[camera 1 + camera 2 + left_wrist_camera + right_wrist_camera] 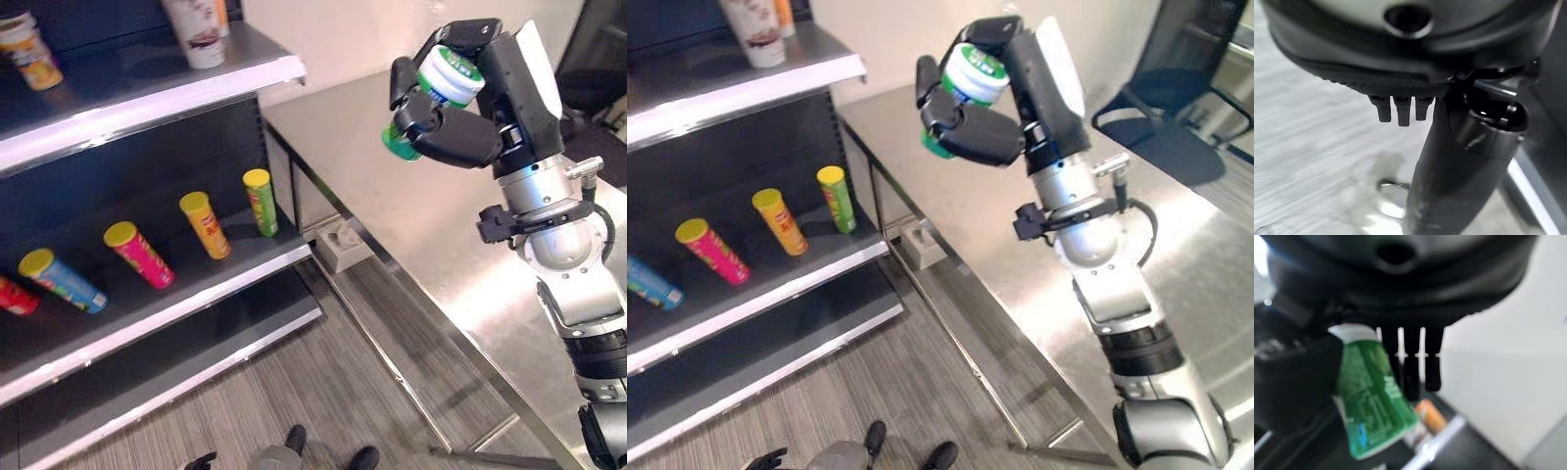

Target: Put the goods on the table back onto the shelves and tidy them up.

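The robot's right hand (460,117) is holding a green bottle (446,83) up in the air, above the shiny metal surface (411,225) and to the right of the shelves (157,98). Its fingers (404,78) and thumb are curling around the bottle's middle. The bottle is tilting, with its white cap pointing up and to the right and its green bottom pointing down toward the shelves. It looks small, light and hard, maybe a bit slippery, so I think gripping the middle is the safe way. The left hand (1400,58) is hanging low over the floor, and its fingers are open with nothing in them. Colourful tubes (206,223) are standing on the middle shelf.
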Controlling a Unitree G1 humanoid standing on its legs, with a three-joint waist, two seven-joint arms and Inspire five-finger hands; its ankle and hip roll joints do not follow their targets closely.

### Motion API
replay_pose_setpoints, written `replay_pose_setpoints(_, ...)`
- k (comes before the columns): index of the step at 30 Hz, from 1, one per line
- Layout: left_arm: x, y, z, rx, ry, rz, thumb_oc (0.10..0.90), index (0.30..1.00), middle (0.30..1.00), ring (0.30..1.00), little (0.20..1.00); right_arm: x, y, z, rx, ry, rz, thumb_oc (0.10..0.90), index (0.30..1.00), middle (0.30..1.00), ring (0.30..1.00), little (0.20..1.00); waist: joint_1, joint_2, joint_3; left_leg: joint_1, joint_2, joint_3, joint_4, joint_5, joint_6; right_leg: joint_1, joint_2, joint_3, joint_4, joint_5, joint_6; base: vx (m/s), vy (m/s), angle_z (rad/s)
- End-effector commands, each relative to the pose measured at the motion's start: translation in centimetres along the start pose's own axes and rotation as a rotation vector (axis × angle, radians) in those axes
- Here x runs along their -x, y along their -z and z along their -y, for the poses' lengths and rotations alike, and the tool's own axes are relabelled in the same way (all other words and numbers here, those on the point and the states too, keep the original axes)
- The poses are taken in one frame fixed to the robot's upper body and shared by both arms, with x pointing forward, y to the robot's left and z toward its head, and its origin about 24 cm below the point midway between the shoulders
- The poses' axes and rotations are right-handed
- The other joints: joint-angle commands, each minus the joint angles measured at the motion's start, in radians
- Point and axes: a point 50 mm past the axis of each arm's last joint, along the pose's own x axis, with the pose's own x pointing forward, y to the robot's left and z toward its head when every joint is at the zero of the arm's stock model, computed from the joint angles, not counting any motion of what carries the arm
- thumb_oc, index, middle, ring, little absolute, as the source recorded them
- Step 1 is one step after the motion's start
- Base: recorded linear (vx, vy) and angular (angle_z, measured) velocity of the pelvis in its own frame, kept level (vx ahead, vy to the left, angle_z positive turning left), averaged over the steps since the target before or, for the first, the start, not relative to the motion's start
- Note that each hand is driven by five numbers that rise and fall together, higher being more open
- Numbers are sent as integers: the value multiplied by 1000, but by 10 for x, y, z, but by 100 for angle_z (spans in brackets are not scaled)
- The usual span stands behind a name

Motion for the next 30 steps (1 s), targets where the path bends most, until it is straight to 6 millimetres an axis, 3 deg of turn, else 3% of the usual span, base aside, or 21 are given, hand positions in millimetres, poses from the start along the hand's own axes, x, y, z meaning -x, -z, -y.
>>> replay_pose_setpoints(1, 1, -1, -7, -82, -14, 32, 800, 900, 900, 900, 900, -8, -34, 18, -13, 51, 184, 400, 300, 300, 300, 300, -12, 19, -140, 61, 75, 35, -36, -41, -23, 23, -27, 63, 79, -161, 126, -80, 167, 84)
replay_pose_setpoints(7, 2, 4, -1, -147, 15, 22, 800, 900, 900, 900, 900, -6, -32, 11, -103, 50, 176, 400, 300, 300, 300, 300, -27, 51, -189, 105, 38, 80, -160, -20, -24, 45, -54, 5, 72, -119, 144, 4, 198, 75)
replay_pose_setpoints(12, 0, -9, -7, -182, -1, 66, 800, 900, 900, 900, 900, -22, -36, 1, -149, 37, 210, 400, 300, 300, 300, 300, -4, 66, -187, 101, -32, 56, -204, -19, 18, 15, -117, 6, 105, -78, 178, -73, 233, 27)
replay_pose_setpoints(16, -1, -17, -11, -188, -17, 85, 800, 900, 900, 900, 900, -30, -37, -1, -137, 39, 213, 400, 300, 300, 300, 300, 2, 73, -166, 90, -72, 36, -195, -32, 47, -15, -197, 9, 214, -76, 191, -43, 183, 5)
replay_pose_setpoints(17, -2, -22, -16, -218, -28, 97, 800, 900, 900, 900, 900, -29, -36, 1, -103, 34, 200, 400, 300, 300, 300, 300, -19, 77, -154, 90, -87, -8, -191, -37, 59, -30, -213, 81, 258, -76, 190, -8, 83, 35)
replay_pose_setpoints(19, -2, -25, -16, -249, -23, 111, 800, 900, 900, 900, 900, -22, -33, 4, -44, 22, 170, 400, 300, 300, 300, 300, -80, 82, -147, 83, -104, -71, -192, -12, 74, -83, -160, 303, 288, -85, 184, -29, 103, 100)
replay_pose_setpoints(20, -2, -25, -16, -250, -22, 111, 800, 900, 900, 900, 900, -22, -33, 4, -44, 22, 170, 400, 300, 300, 300, 300, -78, 81, -151, 78, -104, -69, -193, -9, 74, -89, -160, 306, 287, -83, 184, 16, 59, 130)
replay_pose_setpoints(22, -2, -27, -18, -252, -22, 121, 800, 900, 900, 900, 900, -25, -37, 9, -14, 18, 184, 400, 300, 300, 300, 300, -95, 78, -154, 81, -115, -112, -199, -3, 79, -119, -77, 505, 243, -96, 196, 95, 1, 79)
replay_pose_setpoints(24, -3, -32, -15, -282, -8, 129, 800, 900, 900, 900, 900, -24, -38, 17, 14, 20, 182, 400, 300, 300, 300, 300, -114, 61, -165, 70, -136, -166, -194, -13, 88, -142, -24, 629, 174, -98, 198, 133, -56, 71)
replay_pose_setpoints(25, -3, -30, -17, -277, -14, 120, 800, 900, 900, 900, 900, -31, -44, 18, 12, 15, 205, 400, 300, 300, 300, 300, -111, 48, -167, 70, -153, -207, -197, -4, 84, -123, -12, 664, 133, -69, 209, 132, -105, 91)
replay_pose_setpoints(30, -2, -22, -11, -262, 1, 97, 800, 900, 900, 900, 900, -39, -42, 15, -27, 13, 206, 400, 300, 300, 300, 300, -77, 26, -208, 71, -128, -247, -202, 6, 62, -53, 1, 624, 56, -61, 208, 129, -133, 47)
